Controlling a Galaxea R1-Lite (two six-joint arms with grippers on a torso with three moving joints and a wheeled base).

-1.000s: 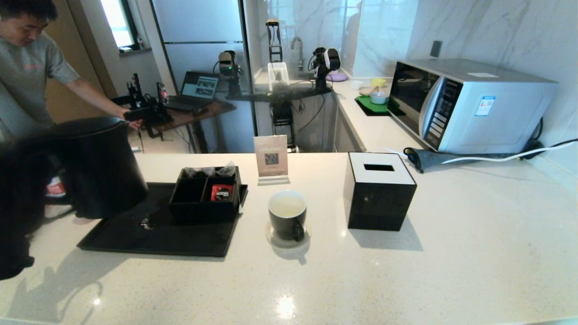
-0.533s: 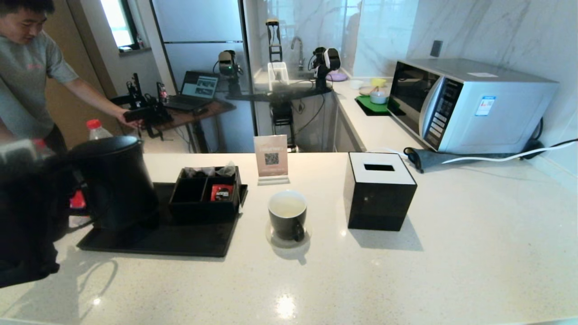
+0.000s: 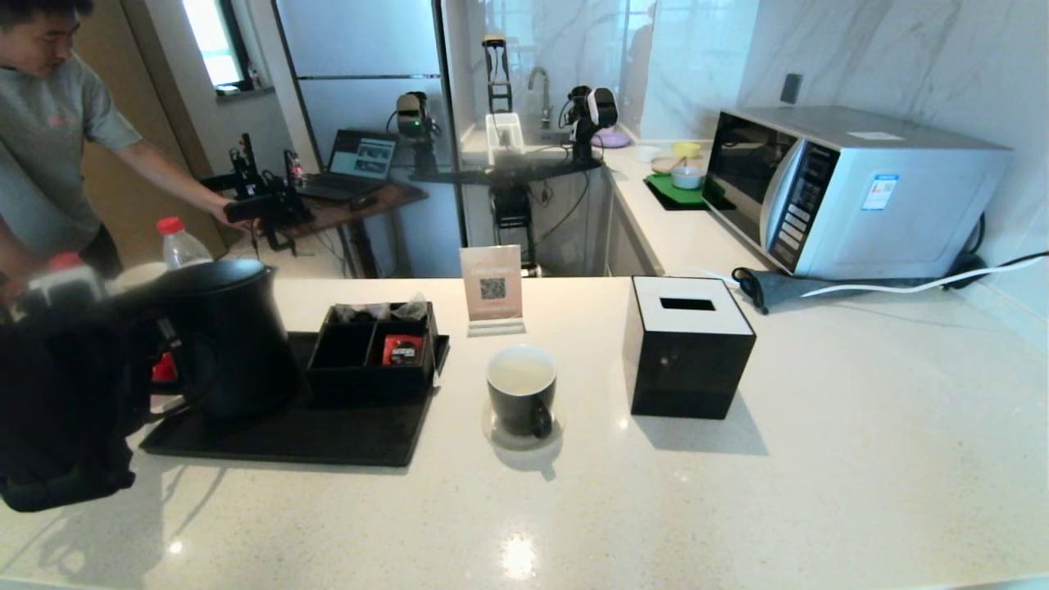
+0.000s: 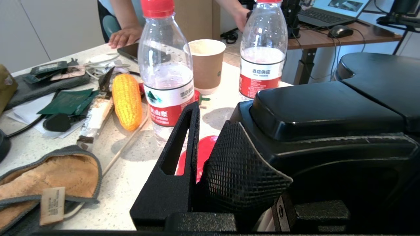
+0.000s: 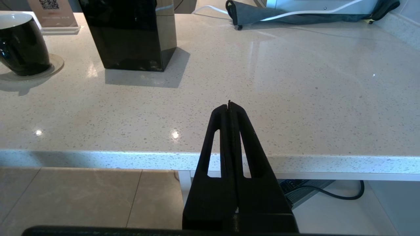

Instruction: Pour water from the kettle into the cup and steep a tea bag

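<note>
The matte black kettle (image 3: 225, 336) is upright at the left end of the black tray (image 3: 328, 442). My left gripper (image 3: 152, 348) is at its loop handle. In the left wrist view the handle top (image 4: 328, 108) fills the right side, and my left gripper (image 4: 211, 118) is shut on the handle. The small black cup (image 3: 522, 389) with a white inside stands on a clear coaster mid-counter, and its side also shows in the right wrist view (image 5: 23, 46). Any water in the kettle is hidden. Tea sachets lie in the black organizer (image 3: 373, 348). My right gripper (image 5: 229, 105) hangs shut and empty before the counter's front edge.
A black tissue box (image 3: 687, 344) stands right of the cup, with a QR sign (image 3: 492, 288) behind it and a microwave (image 3: 844, 188) far right. Beyond the kettle are two red-capped bottles (image 4: 165, 72), a paper cup (image 4: 206, 65), a corn cob (image 4: 126, 100) and a person (image 3: 49, 123).
The left arm has carried the kettle rightward and down from a raised spot at the far left onto the tray's left end. The bottles behind it have come into view.
</note>
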